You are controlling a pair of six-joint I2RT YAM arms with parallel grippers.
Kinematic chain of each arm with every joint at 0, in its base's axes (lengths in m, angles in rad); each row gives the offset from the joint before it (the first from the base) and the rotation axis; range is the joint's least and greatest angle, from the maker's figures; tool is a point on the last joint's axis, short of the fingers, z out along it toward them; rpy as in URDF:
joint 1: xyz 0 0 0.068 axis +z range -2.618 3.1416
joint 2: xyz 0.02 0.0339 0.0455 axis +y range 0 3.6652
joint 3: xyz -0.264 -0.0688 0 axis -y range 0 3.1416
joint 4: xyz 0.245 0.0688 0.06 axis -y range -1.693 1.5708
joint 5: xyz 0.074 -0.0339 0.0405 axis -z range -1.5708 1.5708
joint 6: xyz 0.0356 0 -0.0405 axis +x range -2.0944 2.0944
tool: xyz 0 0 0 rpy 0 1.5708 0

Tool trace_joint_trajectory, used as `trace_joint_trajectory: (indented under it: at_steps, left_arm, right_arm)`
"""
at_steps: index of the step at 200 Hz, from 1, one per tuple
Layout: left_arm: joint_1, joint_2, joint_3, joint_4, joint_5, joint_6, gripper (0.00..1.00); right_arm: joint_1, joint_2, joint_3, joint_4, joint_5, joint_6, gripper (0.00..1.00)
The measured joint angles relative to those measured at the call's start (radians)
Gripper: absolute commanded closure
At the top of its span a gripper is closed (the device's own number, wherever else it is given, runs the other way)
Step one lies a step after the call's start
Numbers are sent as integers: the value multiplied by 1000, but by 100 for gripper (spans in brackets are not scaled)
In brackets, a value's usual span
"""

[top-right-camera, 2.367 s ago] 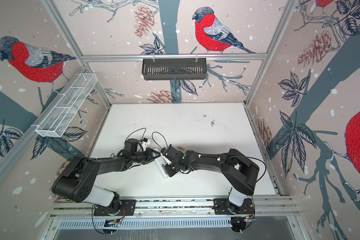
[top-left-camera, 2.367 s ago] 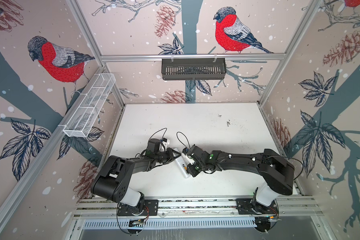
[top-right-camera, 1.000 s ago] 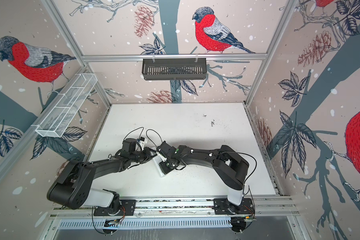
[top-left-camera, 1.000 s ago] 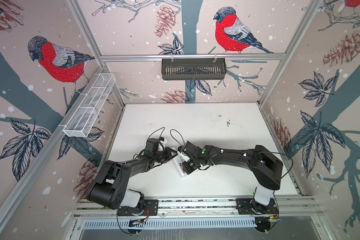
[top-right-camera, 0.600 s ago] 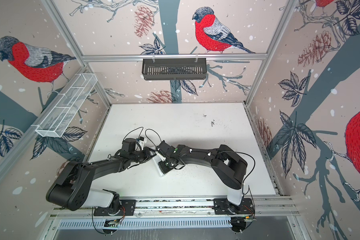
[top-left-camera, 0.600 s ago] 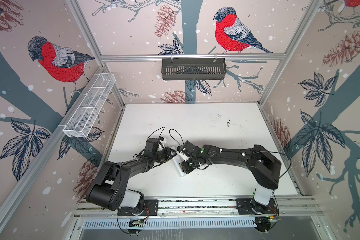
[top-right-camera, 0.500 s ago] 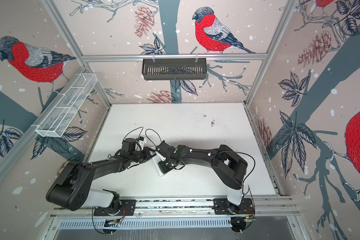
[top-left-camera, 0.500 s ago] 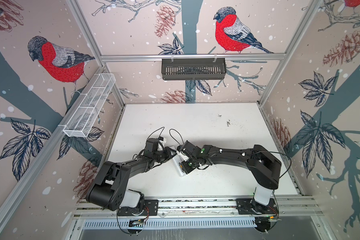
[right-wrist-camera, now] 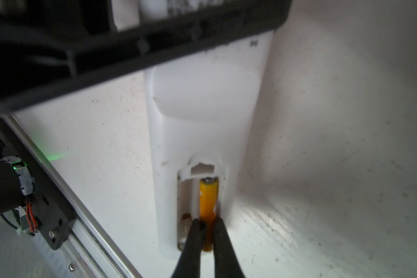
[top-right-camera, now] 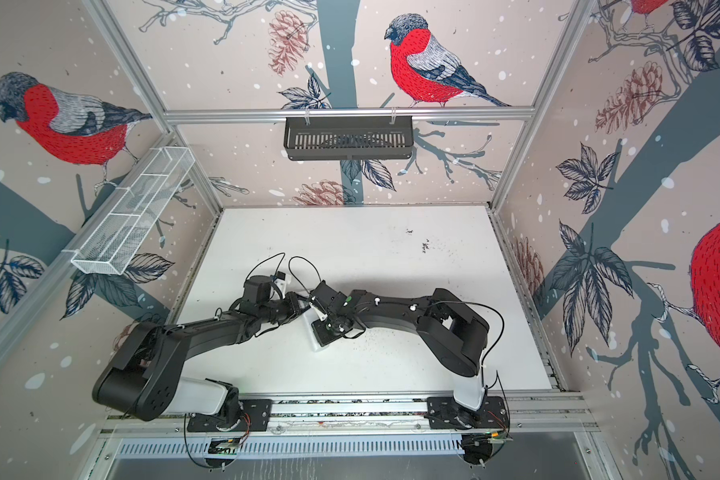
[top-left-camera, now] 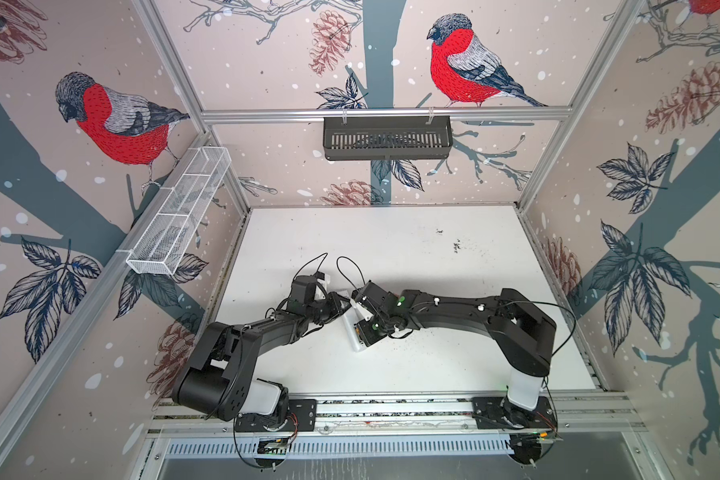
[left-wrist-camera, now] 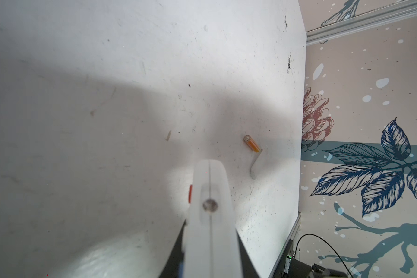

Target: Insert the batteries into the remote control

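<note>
Remote control: the remote control (right-wrist-camera: 202,125) was held by the left gripper just above the desk (right-wrist-camera: 335,144), plain back up, its battery bay uncovered so cells could go in from above
Held battery: the held battery (right-wrist-camera: 208,199) sat lengthways in one channel of the remote's bay, its metal tip close to the bay's inner end wall
Right fingers: the right fingers (right-wrist-camera: 194,243), dark and slim, pinched the held battery at its outer end, by the remote's end; gripping the tail probably let them press the cell towards the inner end wall and then tip it down
Empty channel: the empty channel (right-wrist-camera: 185,199) ran alongside the held battery, a spring showing at its outer end; judged to be waiting for the other cell
Left fingers: the left fingers (left-wrist-camera: 220,190) were closed on the remote's far end, its white seamed side between them, probably to steady it against the push
Loose battery: the loose battery (left-wrist-camera: 251,144) lay on the desk well apart from the remote, touching or just beside a small white cover piece (left-wrist-camera: 256,166)
Progress: first of two cells going in, judged not fully seated
Hidden: a black gripper body (right-wrist-camera: 130,48) crossed over the remote's far end, so contact there could not be seen in the right wrist view; a red-orange sliver at the remote's edge was too blurred to name; in both top views the arms covered all but a strip of the remote, and the loose battery could not be found
</note>
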Motion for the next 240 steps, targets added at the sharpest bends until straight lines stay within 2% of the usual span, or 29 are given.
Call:
trace_joint_trajectory:
  at_steps: [36, 108, 183, 240]
  left_arm:
    - [0, 0, 0, 1, -8, 0, 100]
    - [1, 5, 0, 14, -19, 1, 100]
    - [0, 3, -2, 21, 0, 16, 100]
    - [-5, 0, -3, -12, 37, 27, 100]
  right_arm:
    - [-10, 9, 1, 2, -17, 27, 93]
    - [-2, -40, -116, 179, 6, 119, 92]
    - [-19, -21, -48, 167, 60, 126, 92]
    - [-32, -3, -69, 147, 113, 122, 91]
